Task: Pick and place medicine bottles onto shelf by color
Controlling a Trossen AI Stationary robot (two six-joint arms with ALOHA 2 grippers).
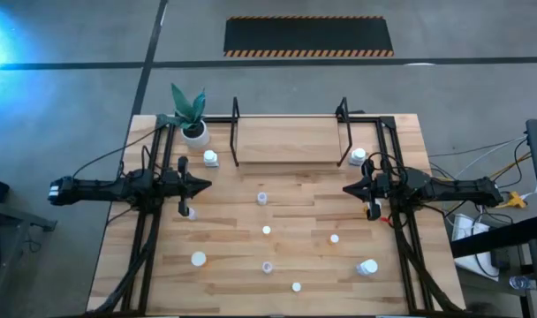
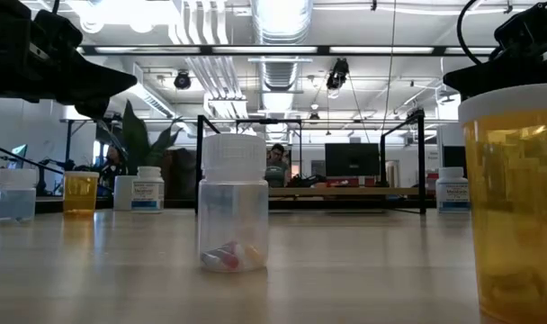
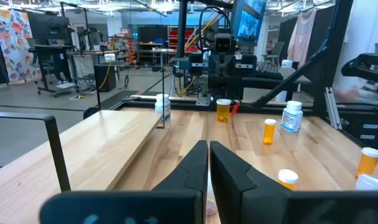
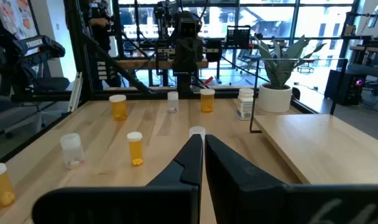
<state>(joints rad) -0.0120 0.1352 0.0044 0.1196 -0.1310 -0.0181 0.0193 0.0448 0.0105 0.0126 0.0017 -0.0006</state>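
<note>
I see both arms parked over the table (image 1: 277, 265), one on each side, pointing at each other across the middle. L gripper (image 1: 207, 185) sits at table's left side, fingers (image 3: 192, 163) pressed together w/ no gap, nothing between them, touching nothing. R gripper (image 1: 346, 188) mirrors it on the right side, fingers (image 4: 190, 155) also pressed tight, empty, touching nothing.

Shelf (image 1: 291, 141) is at the far edge of the table, centre, black wire frame around a light wood board. I see no bottles on the board.

Bottles are spread over the table: a white one (image 1: 211, 159) just left of the shelf, near the plant pot (image 1: 195, 134); another white one (image 1: 358, 156) just right of the shelf. A pale clear one (image 1: 262, 198) sits mid-table between the grippers. One small bottle (image 1: 192, 213) is close under the L arm. Others further toward the near edge: white cap (image 1: 267, 230), orange one (image 1: 335, 238), larger cap (image 1: 199, 259), pale one (image 1: 268, 267), an upright white one (image 1: 367, 267), and one (image 1: 297, 286) nearest the edge.

Low view: clear bottle (image 2: 233, 202) upright, a few pills inside; big orange bottle (image 2: 512, 202) close at right.
</note>
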